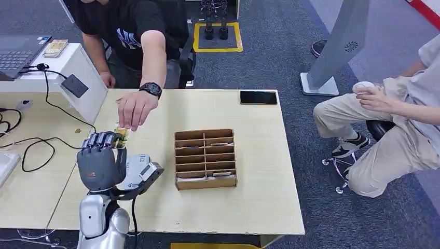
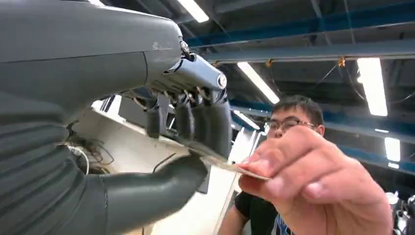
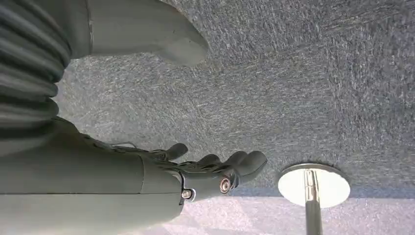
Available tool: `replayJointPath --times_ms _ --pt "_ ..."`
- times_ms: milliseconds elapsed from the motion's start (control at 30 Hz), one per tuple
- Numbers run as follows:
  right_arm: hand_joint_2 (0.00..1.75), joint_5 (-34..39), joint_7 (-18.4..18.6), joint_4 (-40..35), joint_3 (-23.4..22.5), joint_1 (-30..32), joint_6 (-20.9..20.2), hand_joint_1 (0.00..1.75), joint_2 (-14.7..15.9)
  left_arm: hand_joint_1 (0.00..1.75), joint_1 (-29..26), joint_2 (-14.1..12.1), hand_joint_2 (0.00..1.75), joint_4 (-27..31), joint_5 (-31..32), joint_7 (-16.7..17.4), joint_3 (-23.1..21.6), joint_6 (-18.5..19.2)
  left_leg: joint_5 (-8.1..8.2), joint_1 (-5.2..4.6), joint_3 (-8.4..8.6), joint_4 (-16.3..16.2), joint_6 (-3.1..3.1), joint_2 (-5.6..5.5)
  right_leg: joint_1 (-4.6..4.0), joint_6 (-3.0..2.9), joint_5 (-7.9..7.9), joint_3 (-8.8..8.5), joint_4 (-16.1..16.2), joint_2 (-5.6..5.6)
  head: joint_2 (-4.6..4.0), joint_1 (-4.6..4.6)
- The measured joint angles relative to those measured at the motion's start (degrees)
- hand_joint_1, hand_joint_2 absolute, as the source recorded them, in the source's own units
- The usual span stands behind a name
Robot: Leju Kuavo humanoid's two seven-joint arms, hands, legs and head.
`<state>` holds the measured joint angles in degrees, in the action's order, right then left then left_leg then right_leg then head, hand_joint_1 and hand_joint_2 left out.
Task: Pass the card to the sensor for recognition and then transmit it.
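Above table's [image 1: 249, 207] near-left: left hand [image 1: 98, 161] pinches card [image 2: 230, 167] btwn thumb & fingers; person's hand [image 1: 134, 109] grips card's far end. Right hand [image 3: 205, 171] hangs w/ fingers apart, holding nothing.

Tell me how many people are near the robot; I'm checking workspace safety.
2. One person in a black T-shirt sits behind the pale wooden table, reaching to the thin card held by the robot's left hand. One person in beige clothes sits at the right. Others may be outside the view.
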<state>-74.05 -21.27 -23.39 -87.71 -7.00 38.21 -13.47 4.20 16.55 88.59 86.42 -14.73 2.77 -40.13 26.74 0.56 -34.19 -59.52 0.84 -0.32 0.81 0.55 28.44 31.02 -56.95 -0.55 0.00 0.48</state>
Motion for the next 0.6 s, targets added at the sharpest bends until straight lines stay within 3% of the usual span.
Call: replayJointPath --times_ms 333,600 --pt "1.75 0.2 -0.1 0.4 0.0 0.0 0.0 0.00 0.2 1.75 0.8 -0.1 1.75 -2.1 -1.3 1.1 -2.4 0.0 0.00 -0.01 -0.01 0.0 0.00 0.01 -0.01 0.00 -0.01 -0.08 0.0 -0.01 0.00 0.00" --pt "1.75 1.0 -0.1 0.5 0.0 0.1 0.0 0.00 0.2 1.75 0.8 0.0 1.75 -2.4 -3.1 -2.8 -2.5 0.0 0.00 0.00 -0.03 0.0 0.00 0.01 -0.01 0.00 0.00 -0.08 0.0 -0.01 0.00 0.00"
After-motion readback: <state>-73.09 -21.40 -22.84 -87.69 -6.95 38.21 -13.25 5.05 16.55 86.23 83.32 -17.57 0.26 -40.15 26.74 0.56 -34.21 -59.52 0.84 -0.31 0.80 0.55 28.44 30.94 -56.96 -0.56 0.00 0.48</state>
